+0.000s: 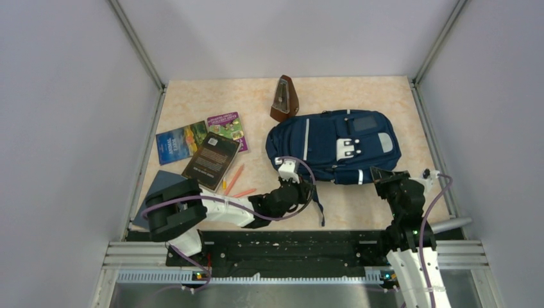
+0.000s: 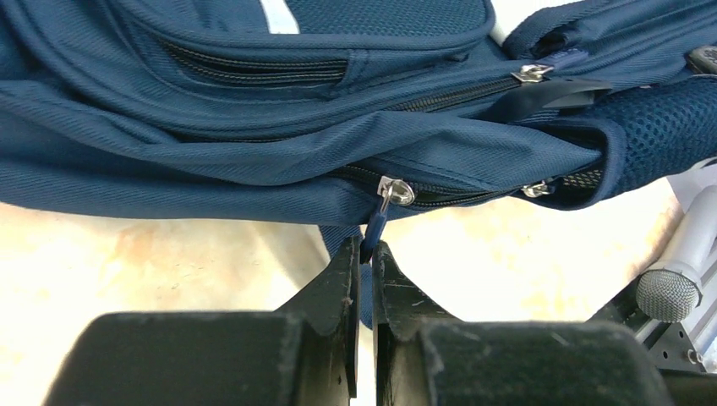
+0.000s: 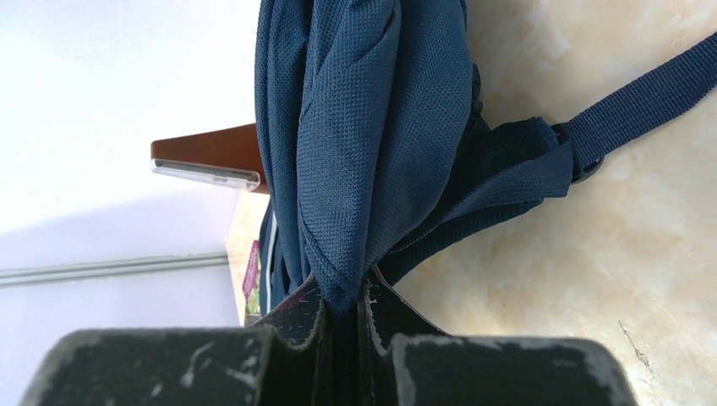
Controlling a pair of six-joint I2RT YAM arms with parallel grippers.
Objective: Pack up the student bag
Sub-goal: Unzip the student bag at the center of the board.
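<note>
Packing is at its opening step: the left end effector [image 2: 364, 254] is clenched on a zipper pull [image 2: 376, 222] at the near edge of the student bag [image 1: 333, 144], the right end effector [image 3: 345, 300] pinches the bag's near-right fabric; left of the bag, books [image 1: 212, 159] and pencils [image 1: 235, 174] lie on the bench [image 1: 359, 205], unpacked

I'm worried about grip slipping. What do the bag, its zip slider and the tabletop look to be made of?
Bag: woven synthetic fabric, likely nylon or polyester, matte; a ribbed weave shows. Zip slider: shiny silver metal, judging by its glint. Tabletop: smooth, pale marbled surface, maybe laminate or stone; the look leaves it open.
</note>
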